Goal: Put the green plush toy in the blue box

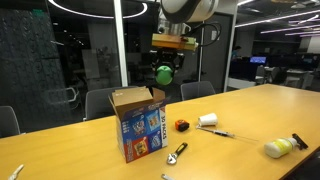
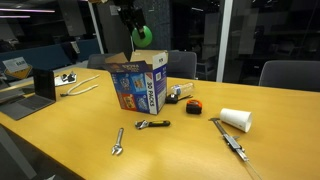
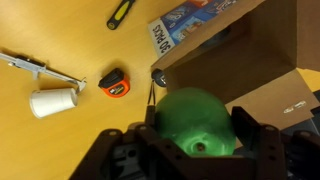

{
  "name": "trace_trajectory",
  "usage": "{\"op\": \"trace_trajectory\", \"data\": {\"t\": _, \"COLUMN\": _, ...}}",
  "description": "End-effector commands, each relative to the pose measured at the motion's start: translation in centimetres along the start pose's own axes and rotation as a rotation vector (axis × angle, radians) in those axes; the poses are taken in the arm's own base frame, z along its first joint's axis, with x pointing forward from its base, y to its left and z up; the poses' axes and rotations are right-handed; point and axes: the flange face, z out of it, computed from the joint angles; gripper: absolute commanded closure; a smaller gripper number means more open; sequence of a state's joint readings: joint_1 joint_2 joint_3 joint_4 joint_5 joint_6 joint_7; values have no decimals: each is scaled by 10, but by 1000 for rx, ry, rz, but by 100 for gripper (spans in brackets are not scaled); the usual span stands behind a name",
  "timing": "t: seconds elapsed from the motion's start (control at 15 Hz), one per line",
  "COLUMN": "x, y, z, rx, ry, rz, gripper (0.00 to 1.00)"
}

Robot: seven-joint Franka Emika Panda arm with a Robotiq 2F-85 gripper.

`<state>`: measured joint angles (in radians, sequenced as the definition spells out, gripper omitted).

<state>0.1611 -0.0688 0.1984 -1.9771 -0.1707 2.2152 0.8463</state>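
**Green plush toy held in the air over the open blue box**

The green plush toy (image 1: 164,75) is seen only as a rounded lump, so no long axis and no facing can be made out. It is pinched between the jaws of the gripper (image 1: 165,68), which are pressed onto its sides. It is held in the air above the open top of the blue box (image 1: 140,128), near the box's edge and clear of the raised flaps.

In both exterior views the toy's upper part is only partly hidden by the gripper. In the wrist view its near edge is covered by the gripper body, and a dome with a small dark spot is shown. An even, bright green is seen; finer features cannot be told. The box stands upright on the wooden surface (image 1: 250,150).
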Motion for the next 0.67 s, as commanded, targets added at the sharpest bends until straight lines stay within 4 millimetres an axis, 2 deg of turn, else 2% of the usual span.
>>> {"op": "trace_trajectory", "data": {"t": 0.0, "x": 23, "y": -30, "z": 32, "rx": 70, "ry": -28, "rz": -17, "gripper": 49}}
{"op": "trace_trajectory", "data": {"t": 0.33, "x": 41, "y": -46, "z": 94, "rx": 110, "ry": -103, "rz": -12, "gripper": 49}}
{"op": "trace_trajectory", "data": {"t": 0.6, "x": 56, "y": -45, "z": 132, "rx": 115, "ry": -160, "rz": 1, "gripper": 49}}
